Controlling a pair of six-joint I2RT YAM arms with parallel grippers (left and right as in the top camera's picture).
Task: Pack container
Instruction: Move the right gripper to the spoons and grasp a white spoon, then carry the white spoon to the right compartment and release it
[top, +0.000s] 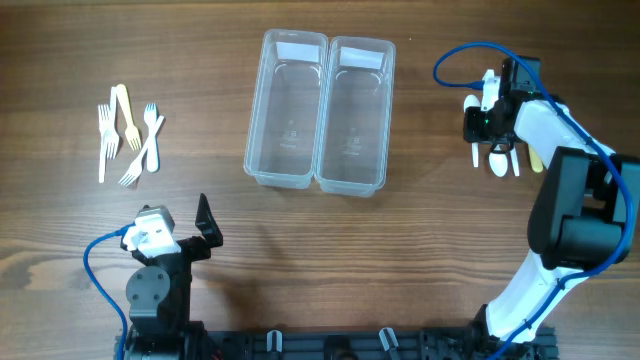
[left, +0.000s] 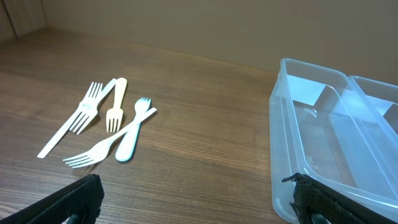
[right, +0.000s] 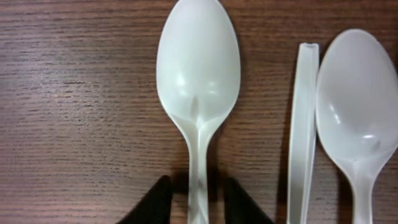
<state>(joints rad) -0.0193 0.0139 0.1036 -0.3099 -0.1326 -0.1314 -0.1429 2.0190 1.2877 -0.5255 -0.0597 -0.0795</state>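
Right wrist: jaws narrowly straddle spoon (right: 198, 93) handle, not touching.

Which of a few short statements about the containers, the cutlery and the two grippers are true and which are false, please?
1. The left container and the right container are both empty. True.
2. The forks lie on the right arm's side of the containers. False: they lie on the left arm's side, loose on the table.
3. The right gripper has a finger on either side of the handle of a white spoon. True.
4. The left gripper holds a fork. False: it is open and empty, and sits apart from the forks.
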